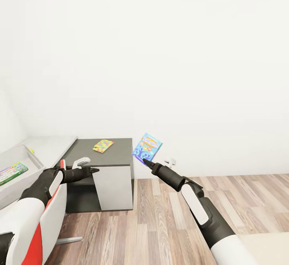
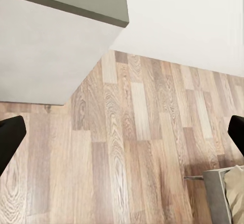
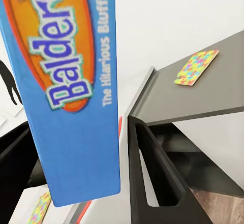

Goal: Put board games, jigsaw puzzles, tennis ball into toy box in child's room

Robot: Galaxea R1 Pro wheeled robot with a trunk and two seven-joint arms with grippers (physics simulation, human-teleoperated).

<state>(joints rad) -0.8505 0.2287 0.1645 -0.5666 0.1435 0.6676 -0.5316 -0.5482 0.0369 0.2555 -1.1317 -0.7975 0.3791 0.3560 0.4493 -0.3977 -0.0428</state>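
Observation:
My right gripper is shut on the lower edge of a blue board game, holding it upright in the air just right of the dark grey desk. In the right wrist view the blue box stands between the dark fingers. A jigsaw puzzle lies flat on the dark desk, also seen as the puzzle. At the far left the light grey toy box holds a colourful flat toy. My left gripper is open and empty in front of the desk.
The pale table runs along the left wall, with a small yellow thing by the toy box. A white part of my left gripper shows in front of the dark desk. Wood floor spreads to the right. A bed corner shows below the right arm.

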